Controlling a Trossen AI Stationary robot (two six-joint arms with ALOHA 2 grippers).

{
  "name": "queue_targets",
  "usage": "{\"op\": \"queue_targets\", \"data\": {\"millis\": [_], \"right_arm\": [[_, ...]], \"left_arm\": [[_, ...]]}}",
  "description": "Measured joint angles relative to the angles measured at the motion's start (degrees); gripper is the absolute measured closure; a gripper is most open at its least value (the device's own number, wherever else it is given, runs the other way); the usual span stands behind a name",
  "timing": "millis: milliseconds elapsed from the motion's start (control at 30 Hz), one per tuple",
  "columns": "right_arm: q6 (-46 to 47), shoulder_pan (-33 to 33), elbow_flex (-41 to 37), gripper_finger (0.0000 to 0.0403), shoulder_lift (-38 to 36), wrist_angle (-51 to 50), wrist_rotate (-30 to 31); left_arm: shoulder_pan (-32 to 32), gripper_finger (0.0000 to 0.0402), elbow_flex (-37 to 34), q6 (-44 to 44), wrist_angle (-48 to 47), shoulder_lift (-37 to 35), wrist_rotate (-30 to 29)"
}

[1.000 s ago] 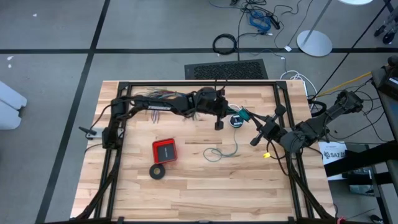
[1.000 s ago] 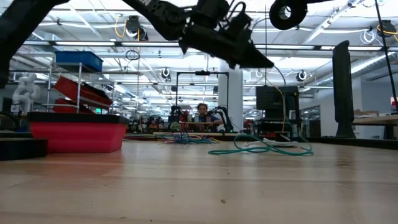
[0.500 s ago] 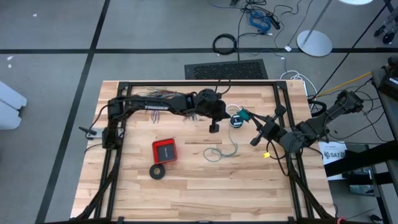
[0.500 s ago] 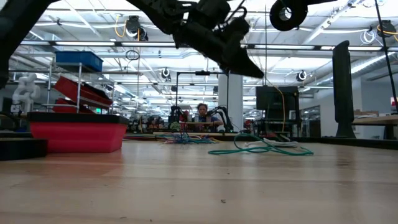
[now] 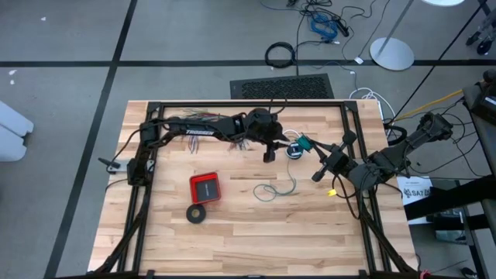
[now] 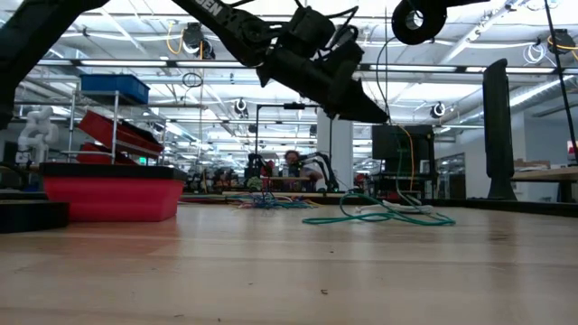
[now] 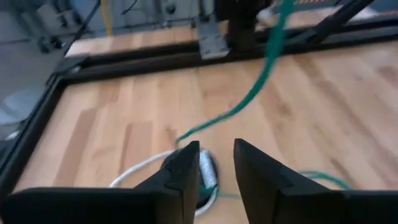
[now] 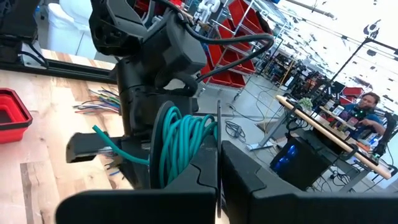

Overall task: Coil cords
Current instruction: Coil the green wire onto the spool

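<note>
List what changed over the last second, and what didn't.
The left gripper drew back toward its own arm's base, then came partway forward again, and its fingers parted over the white cord. The right gripper, shut on the teal wire coil, stayed put, as did the red box.

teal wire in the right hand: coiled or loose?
Coiled, partly. The right wrist view shows the right hand shut on a coil of teal wire; a loose tail lies on the table.

Pale planked wooden table (image 5: 232,232), smooth, faintly sheened (grain plain in the low view). Teal-green wire (image 8: 183,140) in glossy plastic sheath. Matt dark plastic fingers (image 7: 258,174). Red tray (image 6: 113,199) of smooth plastic.
</note>
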Motion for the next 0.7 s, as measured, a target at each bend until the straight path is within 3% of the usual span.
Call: {"op": "queue_targets", "data": {"millis": [267, 700], "right_arm": [[0.0, 0.0, 0.0, 0.0403, 0.0, 0.0, -0.02], [0.01, 0.0, -0.02, 0.0403, 0.0, 0.0, -0.02]], "left_arm": [[-0.15, 0.0271, 0.0, -0.04, 4.03, 0.0, 0.6], [-0.52, 0.0269, 0.0, -1.55, 6.59, 0.0, -2.29]]}}
